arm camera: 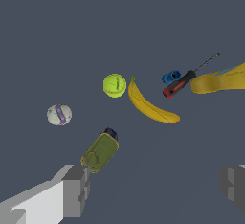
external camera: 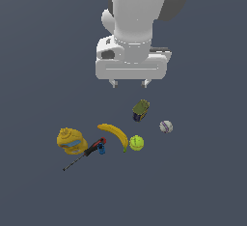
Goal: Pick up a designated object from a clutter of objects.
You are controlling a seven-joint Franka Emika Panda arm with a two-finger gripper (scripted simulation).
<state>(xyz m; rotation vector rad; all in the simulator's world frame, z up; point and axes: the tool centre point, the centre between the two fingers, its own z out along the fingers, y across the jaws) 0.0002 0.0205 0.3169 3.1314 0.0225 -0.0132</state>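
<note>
Wrist view: claw (arm camera: 153, 189) spread wide, empty, hovering above the tabletop (external camera: 202, 181). Green can (arm camera: 100, 151) closest below; banana (arm camera: 150, 104) beyond, tennis ball (arm camera: 115, 85) just beside its greenish tip, screwdriver (arm camera: 184, 82) near the other end. Banana probably light, firm, smooth-skinned; pinch across mid-curve.

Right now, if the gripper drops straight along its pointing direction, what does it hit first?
Probably bare floor. The open gripper points down above the clutter, and between its fingers the wrist view shows empty ground. The green-and-blue can lies nearest, beside one finger; depth is unclear.
</note>
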